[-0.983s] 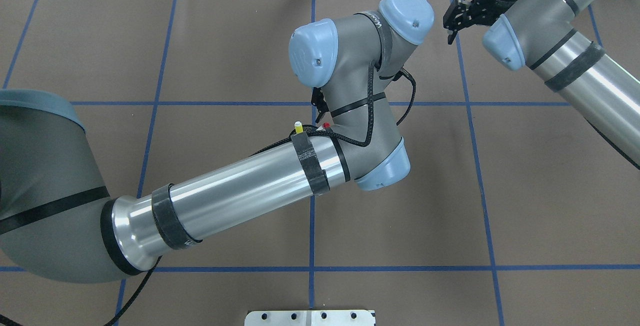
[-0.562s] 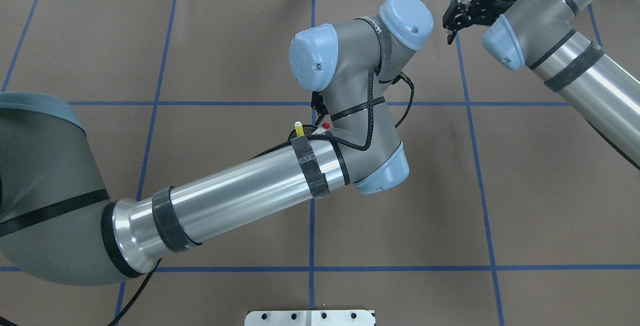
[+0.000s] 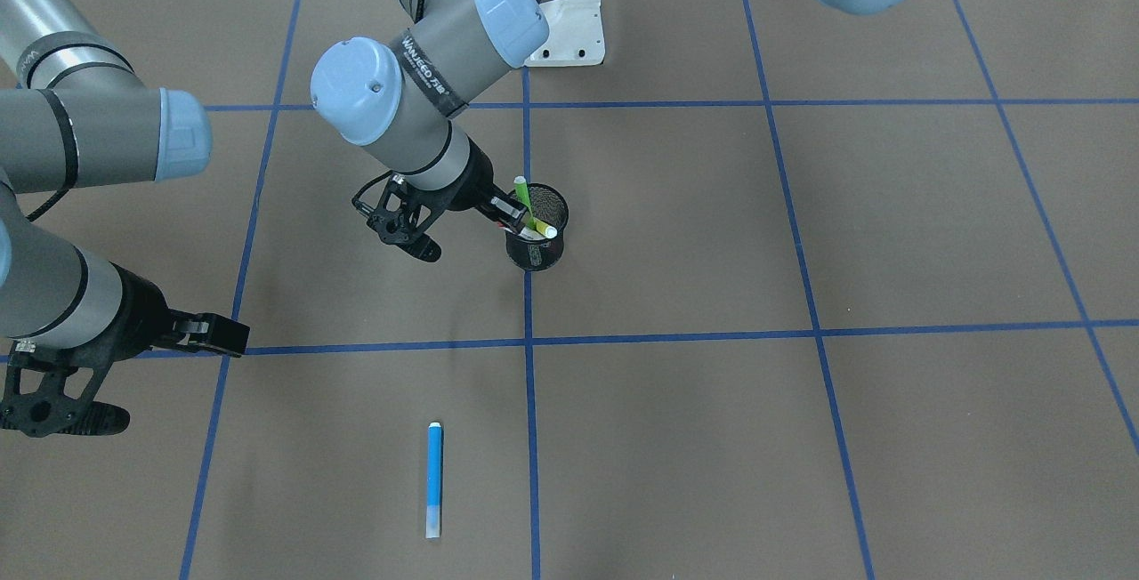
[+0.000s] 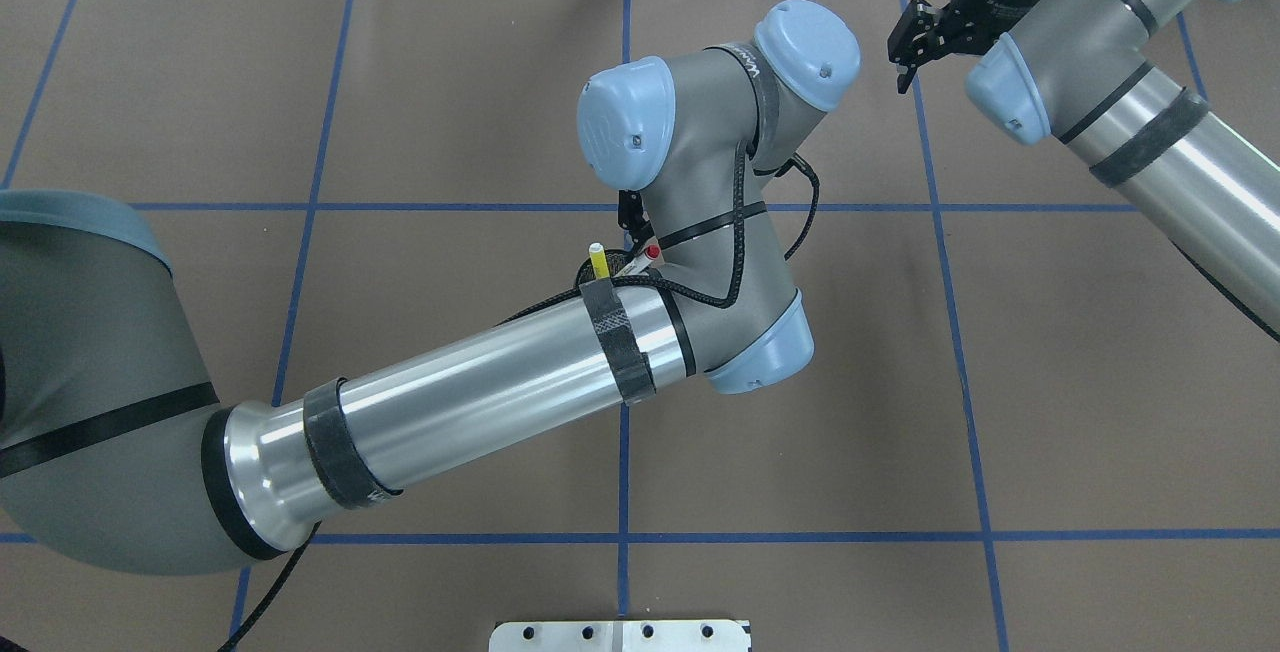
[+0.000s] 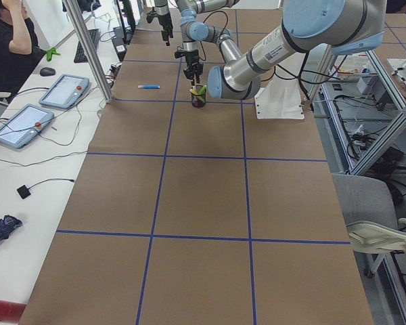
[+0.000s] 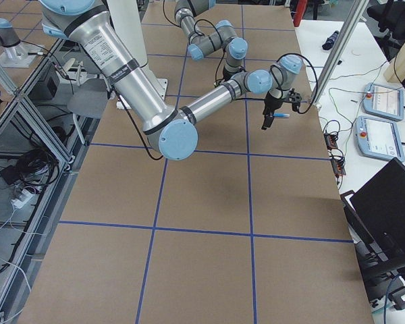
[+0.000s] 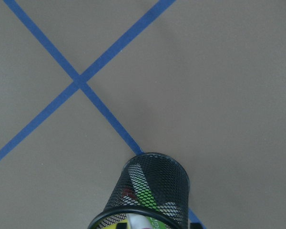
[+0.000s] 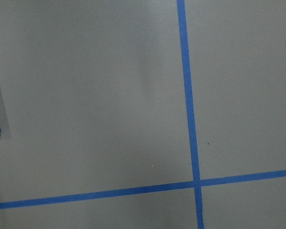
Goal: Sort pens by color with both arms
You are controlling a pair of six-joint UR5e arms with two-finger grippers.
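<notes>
Plastic pens (image 3: 523, 196), judged light, stiff, slick, we would pinch mid-barrel: blue pen (image 3: 434, 478) on the table (image 3: 801, 438), rest in the mesh cup (image 3: 537, 253); how open the left gripper (image 3: 500, 213) and right gripper (image 3: 236, 337) are, we cannot tell.

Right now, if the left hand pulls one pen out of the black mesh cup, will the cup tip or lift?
Probably light: the mesh cup is open wire, so it may slide or lift with a stuck pen. It looks narrow and tall, and the green pen leans on its rim, so a slanted pull could tip it.
</notes>
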